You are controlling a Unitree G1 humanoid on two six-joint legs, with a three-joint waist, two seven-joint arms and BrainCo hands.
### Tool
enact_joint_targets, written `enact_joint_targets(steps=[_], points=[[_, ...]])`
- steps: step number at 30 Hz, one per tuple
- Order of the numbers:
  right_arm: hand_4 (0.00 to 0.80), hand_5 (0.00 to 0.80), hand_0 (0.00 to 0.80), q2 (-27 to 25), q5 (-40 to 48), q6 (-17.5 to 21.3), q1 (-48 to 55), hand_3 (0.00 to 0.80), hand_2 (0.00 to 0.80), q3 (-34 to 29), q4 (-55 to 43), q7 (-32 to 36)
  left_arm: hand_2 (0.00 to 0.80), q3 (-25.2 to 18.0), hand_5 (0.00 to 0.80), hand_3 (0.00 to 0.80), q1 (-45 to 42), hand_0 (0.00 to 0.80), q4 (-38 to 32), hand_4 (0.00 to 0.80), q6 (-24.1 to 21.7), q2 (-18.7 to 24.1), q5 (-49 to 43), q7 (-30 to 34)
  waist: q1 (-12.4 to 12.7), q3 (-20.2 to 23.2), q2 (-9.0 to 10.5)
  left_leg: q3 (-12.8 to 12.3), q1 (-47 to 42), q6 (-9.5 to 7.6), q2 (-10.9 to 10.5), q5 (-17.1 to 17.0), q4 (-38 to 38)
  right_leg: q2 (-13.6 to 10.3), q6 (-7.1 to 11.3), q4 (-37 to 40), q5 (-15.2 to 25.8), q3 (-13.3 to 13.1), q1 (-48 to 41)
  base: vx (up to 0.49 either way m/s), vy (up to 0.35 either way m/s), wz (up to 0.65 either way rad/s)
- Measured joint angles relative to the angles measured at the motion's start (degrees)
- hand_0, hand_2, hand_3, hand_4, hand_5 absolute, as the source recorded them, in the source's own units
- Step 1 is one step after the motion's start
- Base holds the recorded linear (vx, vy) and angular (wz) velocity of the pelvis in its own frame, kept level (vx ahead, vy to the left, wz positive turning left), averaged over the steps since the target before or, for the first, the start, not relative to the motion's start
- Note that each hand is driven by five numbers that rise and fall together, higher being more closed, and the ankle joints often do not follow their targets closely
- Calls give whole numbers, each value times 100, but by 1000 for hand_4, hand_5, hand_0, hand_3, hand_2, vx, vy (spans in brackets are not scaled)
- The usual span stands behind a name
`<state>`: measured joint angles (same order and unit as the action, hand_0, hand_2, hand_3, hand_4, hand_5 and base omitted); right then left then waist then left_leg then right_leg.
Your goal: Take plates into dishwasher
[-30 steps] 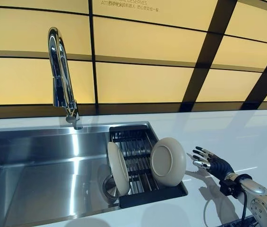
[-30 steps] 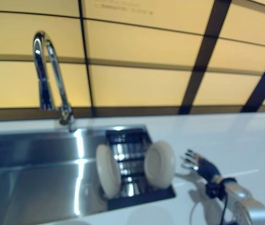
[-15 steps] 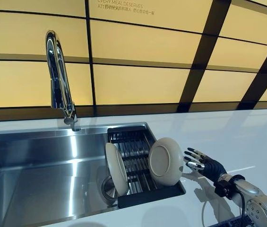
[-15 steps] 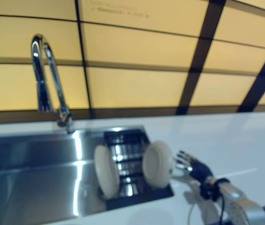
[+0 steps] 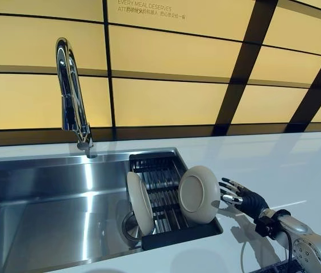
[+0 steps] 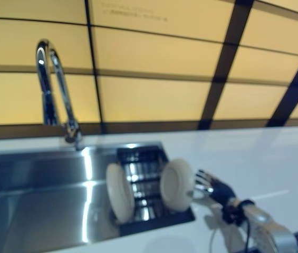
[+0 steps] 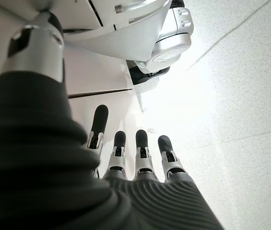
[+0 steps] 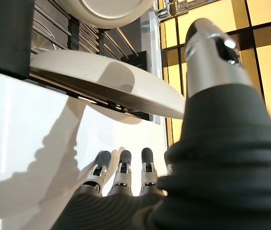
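Two plates stand on edge in one black rack [image 5: 197, 234] that sits in the right end of the steel sink [image 5: 41, 210]. The left plate [image 5: 140, 203] stands at the rack's left side, leaning a little, with the drain [image 5: 130, 226] just behind its lower edge. The right plate [image 5: 199, 194] stands at the rack's right side, its underside turned away from my right robot hand [image 5: 245, 198]. That hand hovers over the white bench [image 5: 274, 165] just beside the right plate, its fingers [image 5: 229, 186] spread and straight, their tips close to the plate's rim; I cannot tell whether they touch it. In my right wrist view the fingers lie in a straight row with the plate's pale rim [image 8: 111, 81] above them and nothing held. My left robot hand [image 7: 130, 163] shows only in its own wrist view, hanging low with its fingers straight and relaxed over a pale speckled floor [image 7: 241, 96], holding nothing. One curved chrome tap [image 5: 72, 96] rises behind the sink, before a wall [image 5: 166, 68] of yellow panels split by dark bars.
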<state>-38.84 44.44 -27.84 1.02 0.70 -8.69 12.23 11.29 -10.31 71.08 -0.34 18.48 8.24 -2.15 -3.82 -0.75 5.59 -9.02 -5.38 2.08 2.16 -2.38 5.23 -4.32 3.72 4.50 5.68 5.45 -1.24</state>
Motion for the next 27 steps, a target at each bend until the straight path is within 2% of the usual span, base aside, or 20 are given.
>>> enact_joint_targets(steps=[5, 27], points=[[0, 0, 0, 64, -46, 57, -44, 0, 0, 71, 77, 0, 0, 55, 0, 0, 0, 0, -2, 0, 2, 0, 0, -11, 4, 16, -17, 32, -8, 0, 0, 0, 0, 0, 1, 53, 1, 31, -51, -1, -2, 3], [0, 0, 0, 683, -338, 728, -358, 0, 0, 242, 1240, 127, 0, 109, 0, 0, 11, 0, -3, 0, 73, -20, -13, -23, 25, 101, -75, 137, -83, -3, 8, -3, 3, -8, -25, 54, -17, 142, -150, 1, -1, 1]])
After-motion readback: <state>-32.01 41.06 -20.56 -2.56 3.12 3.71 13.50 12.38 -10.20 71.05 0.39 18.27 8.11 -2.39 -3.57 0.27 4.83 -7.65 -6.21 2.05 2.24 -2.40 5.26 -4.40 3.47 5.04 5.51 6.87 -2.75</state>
